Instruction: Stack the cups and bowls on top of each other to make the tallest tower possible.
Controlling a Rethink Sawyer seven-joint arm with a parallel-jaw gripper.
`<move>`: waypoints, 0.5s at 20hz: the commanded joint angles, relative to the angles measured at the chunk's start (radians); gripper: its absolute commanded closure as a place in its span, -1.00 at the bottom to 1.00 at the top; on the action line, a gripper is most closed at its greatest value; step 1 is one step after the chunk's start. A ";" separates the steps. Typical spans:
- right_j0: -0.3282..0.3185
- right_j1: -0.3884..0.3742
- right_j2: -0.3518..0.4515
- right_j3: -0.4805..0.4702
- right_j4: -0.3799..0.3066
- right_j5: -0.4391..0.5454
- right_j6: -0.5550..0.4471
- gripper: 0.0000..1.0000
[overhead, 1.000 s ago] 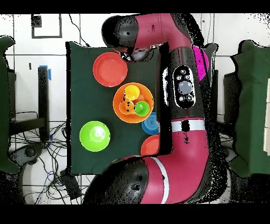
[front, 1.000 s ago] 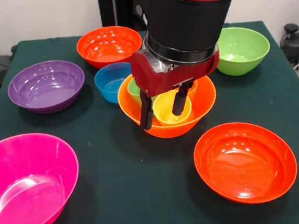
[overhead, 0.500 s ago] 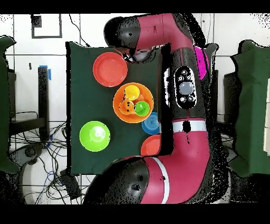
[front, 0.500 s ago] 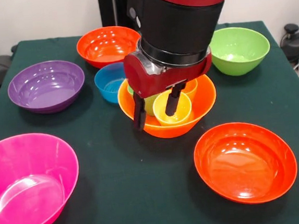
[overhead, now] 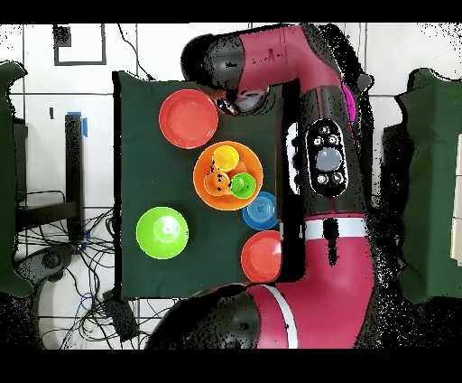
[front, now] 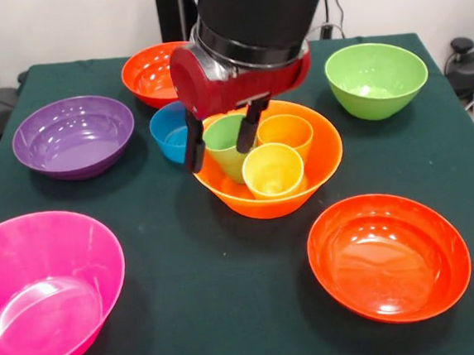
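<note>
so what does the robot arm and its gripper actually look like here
The arm is thick and rounded, red with black sections, a white band and a dark panel of round buttons along one link. In the front view, a wide black cylindrical wrist with a thin silver ring sits on a glossy red gripper body. From it hang two slim black fingers, straight and set apart. No loose cables show on it.

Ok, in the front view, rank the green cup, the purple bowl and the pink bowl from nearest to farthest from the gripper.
1. The green cup, inside the light orange bowl, right by the open gripper, one finger over its rim.
2. The purple bowl, off toward the picture's left.
3. The pink bowl, at the lower left corner, farthest.
</note>
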 commanded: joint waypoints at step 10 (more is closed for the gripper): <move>0.003 0.001 -0.064 0.173 -0.071 0.025 -0.265 -1.00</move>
